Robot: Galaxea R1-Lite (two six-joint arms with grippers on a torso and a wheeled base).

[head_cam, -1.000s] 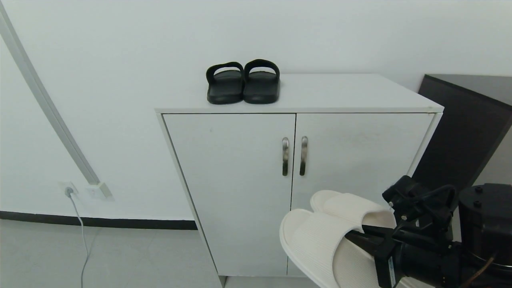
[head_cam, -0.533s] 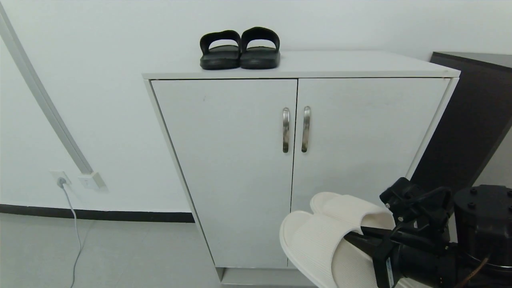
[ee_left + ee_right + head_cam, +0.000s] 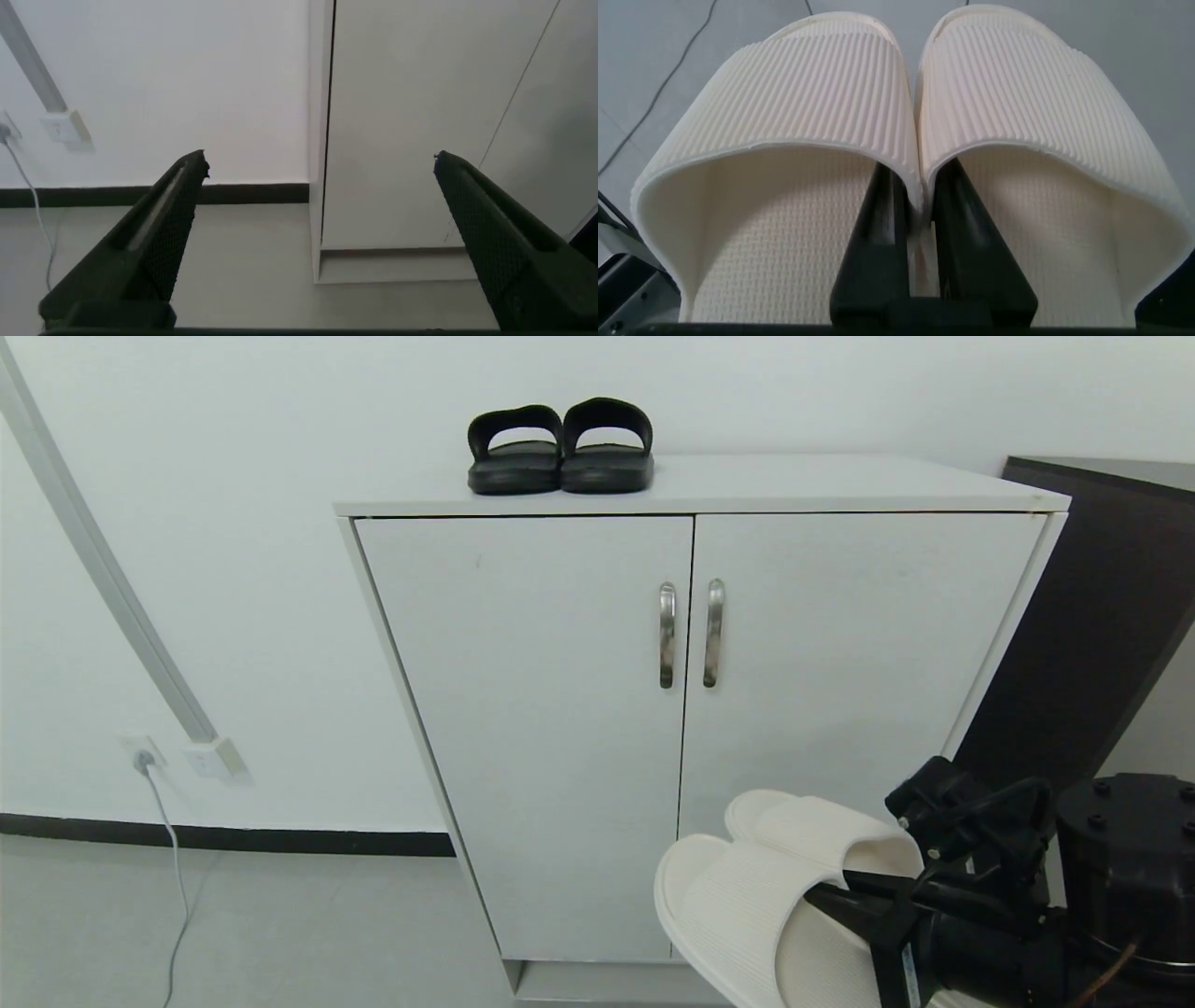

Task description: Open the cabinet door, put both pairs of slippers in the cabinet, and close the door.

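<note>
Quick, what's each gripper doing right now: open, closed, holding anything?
Left gripper: open, holding nothing.
Right gripper: closed on the inner edges of the white slippers.

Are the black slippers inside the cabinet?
No, the black slippers sit side by side on top of the cabinet, and its doors are shut.

Cabinet [image 3: 551, 728]: plain white, top and both doors. Handles [image 3: 667, 635]: brushed silver. Black slippers [image 3: 560, 448], far, on top: solid black, no pattern. White slippers [image 3: 813, 103], near right: cream-white, straps finely ribbed, insoles with small waffle texture. Right gripper [image 3: 918, 201] and left gripper [image 3: 320, 161]: black. Wall [image 3: 233, 523] white, baseboard [image 3: 233, 837] black, floor [image 3: 280, 933] light grey. Side unit [image 3: 1102, 616], right: dark brown-black.
</note>
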